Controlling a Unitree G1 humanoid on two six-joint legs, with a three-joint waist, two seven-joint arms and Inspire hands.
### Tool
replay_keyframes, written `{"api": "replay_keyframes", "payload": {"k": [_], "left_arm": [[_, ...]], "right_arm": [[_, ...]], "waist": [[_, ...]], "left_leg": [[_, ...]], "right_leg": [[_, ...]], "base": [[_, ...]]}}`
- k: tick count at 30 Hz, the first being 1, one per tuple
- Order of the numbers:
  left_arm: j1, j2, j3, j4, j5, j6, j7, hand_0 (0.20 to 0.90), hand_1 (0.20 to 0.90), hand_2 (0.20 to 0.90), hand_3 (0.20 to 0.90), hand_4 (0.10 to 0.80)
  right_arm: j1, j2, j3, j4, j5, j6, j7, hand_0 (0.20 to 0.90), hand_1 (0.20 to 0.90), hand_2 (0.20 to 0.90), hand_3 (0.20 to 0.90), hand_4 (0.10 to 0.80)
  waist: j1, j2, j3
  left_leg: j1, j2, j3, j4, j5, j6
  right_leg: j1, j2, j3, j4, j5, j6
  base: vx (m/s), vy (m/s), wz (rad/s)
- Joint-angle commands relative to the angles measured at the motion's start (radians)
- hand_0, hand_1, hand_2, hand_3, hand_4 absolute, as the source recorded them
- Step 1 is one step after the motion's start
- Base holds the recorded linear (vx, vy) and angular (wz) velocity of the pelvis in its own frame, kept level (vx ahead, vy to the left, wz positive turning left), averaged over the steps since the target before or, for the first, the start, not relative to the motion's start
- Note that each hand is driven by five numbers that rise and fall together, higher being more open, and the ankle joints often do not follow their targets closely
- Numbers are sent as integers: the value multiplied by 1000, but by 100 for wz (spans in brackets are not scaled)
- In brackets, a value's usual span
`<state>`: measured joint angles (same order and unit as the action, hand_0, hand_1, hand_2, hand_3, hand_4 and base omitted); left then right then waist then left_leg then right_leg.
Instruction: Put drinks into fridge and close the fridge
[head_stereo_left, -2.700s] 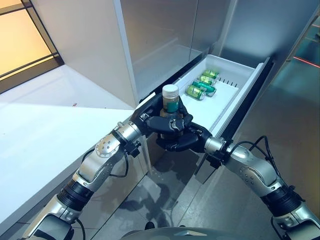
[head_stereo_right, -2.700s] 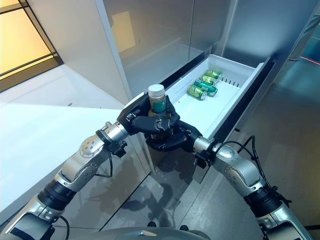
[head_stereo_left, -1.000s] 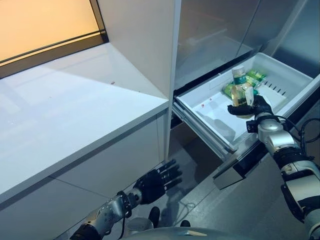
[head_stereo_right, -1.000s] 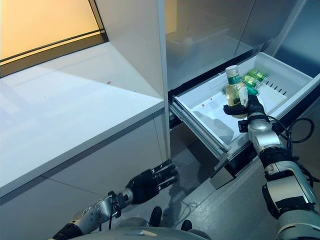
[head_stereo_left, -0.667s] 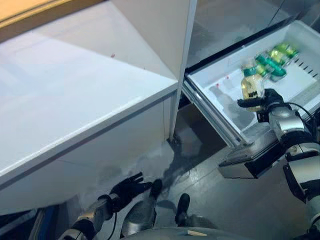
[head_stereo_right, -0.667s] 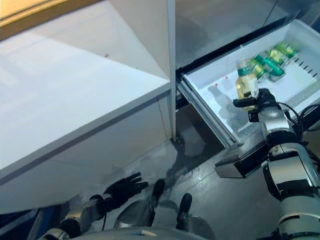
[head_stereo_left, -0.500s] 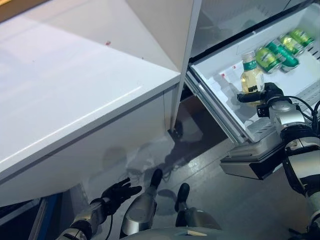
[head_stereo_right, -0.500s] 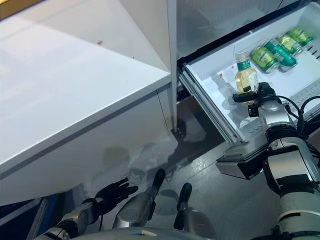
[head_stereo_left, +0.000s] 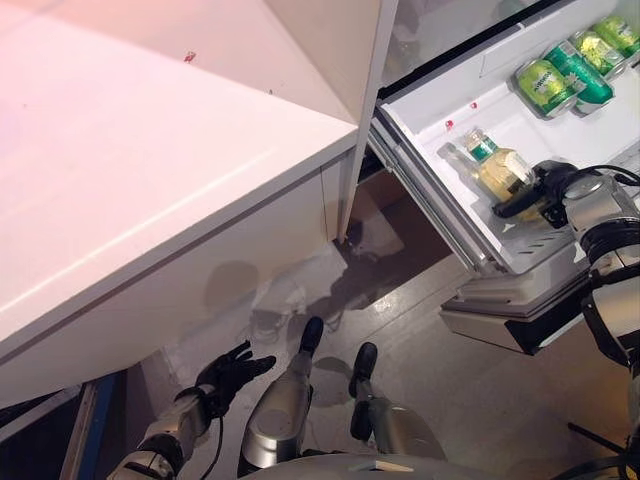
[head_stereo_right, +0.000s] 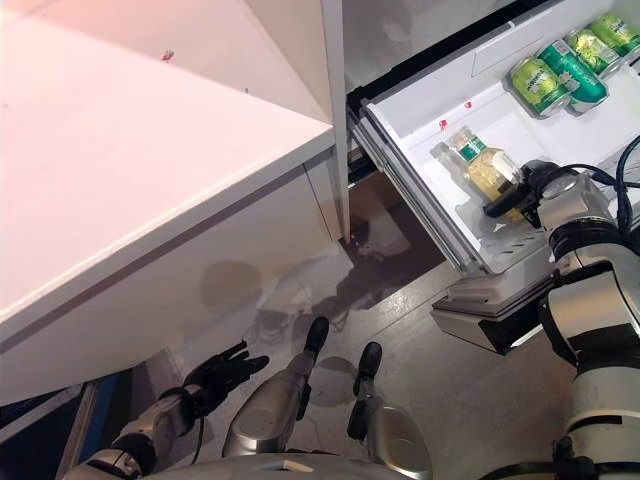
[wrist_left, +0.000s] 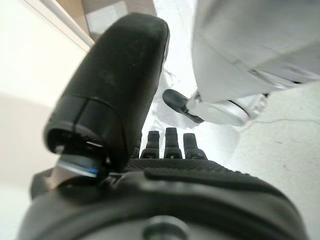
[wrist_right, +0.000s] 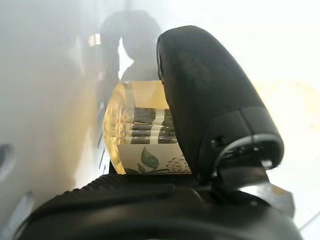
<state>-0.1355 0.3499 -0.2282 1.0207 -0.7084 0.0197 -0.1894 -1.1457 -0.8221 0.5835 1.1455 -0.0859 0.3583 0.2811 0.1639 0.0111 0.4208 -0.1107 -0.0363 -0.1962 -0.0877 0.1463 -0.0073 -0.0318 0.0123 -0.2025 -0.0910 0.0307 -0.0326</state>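
Observation:
A clear bottle of yellow drink (head_stereo_left: 497, 172) with a green neck band lies tilted inside the white fridge drawer (head_stereo_left: 452, 100), which stands pulled out. My right hand (head_stereo_left: 548, 186) is curled round the bottle's lower part; the right wrist view shows the bottle (wrist_right: 142, 131) between thumb and fingers. Four green cans (head_stereo_left: 566, 68) lie at the drawer's far end. My left hand (head_stereo_left: 228, 371) hangs low near the floor, fingers spread and holding nothing; the left wrist view shows that hand (wrist_left: 167, 144) with straight fingers.
A white counter (head_stereo_left: 130, 170) fills the left side, with a cabinet front below it. The fridge's grey upper door (head_stereo_right: 420, 20) stands behind the drawer. The drawer's dark front panel (head_stereo_left: 520, 325) juts out over the grey floor (head_stereo_left: 440, 410).
My right hand has lowered the bottle from upright above the drawer to tilted down inside it. The left arm has dropped lower toward the floor. The camera has tipped downward.

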Motion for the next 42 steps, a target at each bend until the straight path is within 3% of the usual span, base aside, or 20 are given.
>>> {"api": "replay_keyframes", "payload": {"k": [1,2,19,34,42], "left_arm": [[33,30,-4,-24,-9,-3,-1,900,900,900,900,800],[33,30,-4,-28,-6,-2,0,900,900,900,900,800],[40,17,4,-29,12,-5,6,900,900,900,900,800],[77,17,64,-6,58,3,37,900,900,900,900,800],[103,15,76,17,97,5,29,900,900,900,900,800]], "right_arm": [[-144,-102,116,-25,-82,45,20,615,615,615,568,468],[-147,-97,120,-21,-87,53,25,900,900,900,900,800],[-114,-82,20,-91,104,-4,-49,900,900,900,900,800],[-59,-183,-14,-242,170,-44,54,900,900,900,900,800],[-64,-255,-10,-450,173,-158,-59,900,900,900,900,800]], "waist": [[7,-6,-38],[7,-3,-38],[-4,-3,-55],[-37,-68,-145],[-62,-99,-229]], "left_leg": [[-20,-7,49,51,-82,4],[-22,-8,48,51,-81,4],[-9,-10,63,43,-83,2],[68,-11,92,19,-99,5],[116,-16,104,11,-115,10]], "right_leg": [[-78,-38,83,88,11,37],[-80,-38,83,89,11,37],[-81,-41,79,102,3,35],[-19,-33,122,79,9,49],[24,-38,140,66,10,59]], "base": [[0,0,0],[0,0,0],[0,9,0],[10,34,-4],[-6,58,-9]]}}
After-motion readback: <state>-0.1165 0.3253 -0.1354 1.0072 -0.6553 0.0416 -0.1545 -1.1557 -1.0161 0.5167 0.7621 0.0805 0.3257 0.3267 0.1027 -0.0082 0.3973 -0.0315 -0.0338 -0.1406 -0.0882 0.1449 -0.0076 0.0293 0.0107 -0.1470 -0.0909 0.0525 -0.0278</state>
